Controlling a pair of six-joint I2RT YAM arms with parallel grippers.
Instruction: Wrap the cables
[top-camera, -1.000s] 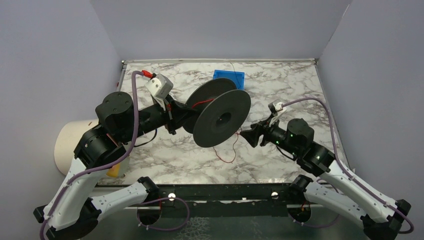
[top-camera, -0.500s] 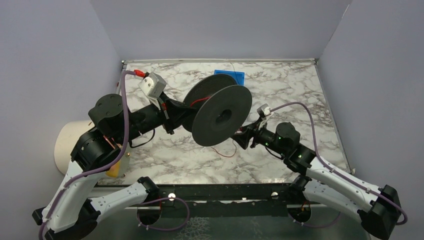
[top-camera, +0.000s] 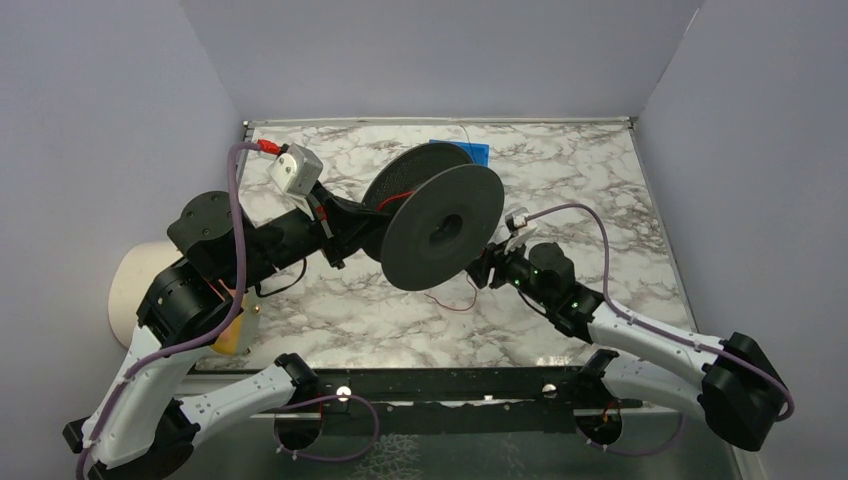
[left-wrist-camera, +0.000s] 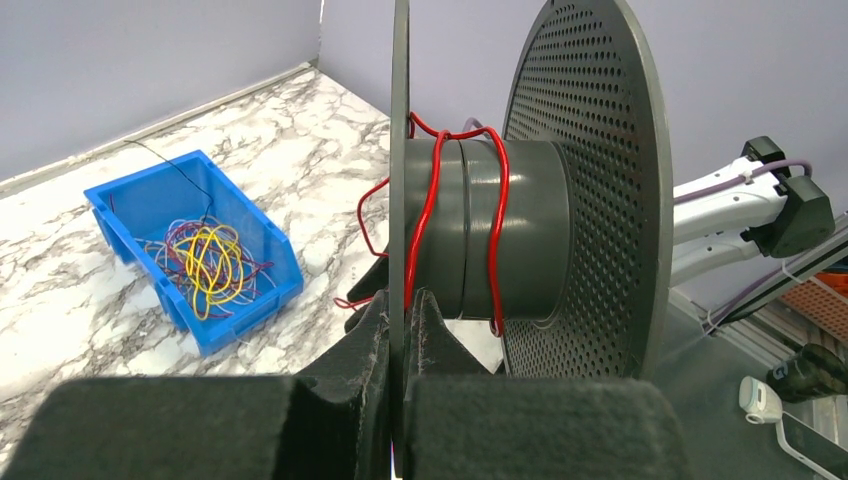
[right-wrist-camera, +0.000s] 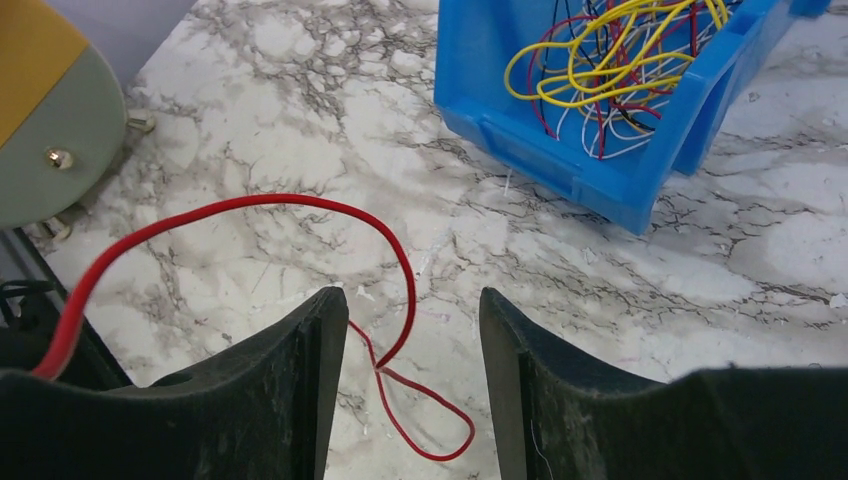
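The right claw (right-wrist-camera: 410, 305) hangs open beside the spool (top-camera: 440, 235). The red cable (right-wrist-camera: 300, 203) trails its loose tail on the tabletop (right-wrist-camera: 250, 120) below the spool, straight ahead between the jaws. The left claw (left-wrist-camera: 400, 320) pinches the spool's flange. Other cables (right-wrist-camera: 600, 70) lie beyond the spool.

table (top-camera: 330, 310): white-grey marble pattern.
spool (top-camera: 445, 240): black, two round flanges on a grey hub, lifted clear of the table, axis tilted.
bin (left-wrist-camera: 245, 310): blue plastic, open-topped, on the table's far side, behind the spool.
cylinder (top-camera: 130, 290): cream, off the table's left edge.
walls (top-camera: 430, 60): plain grey, three sides.
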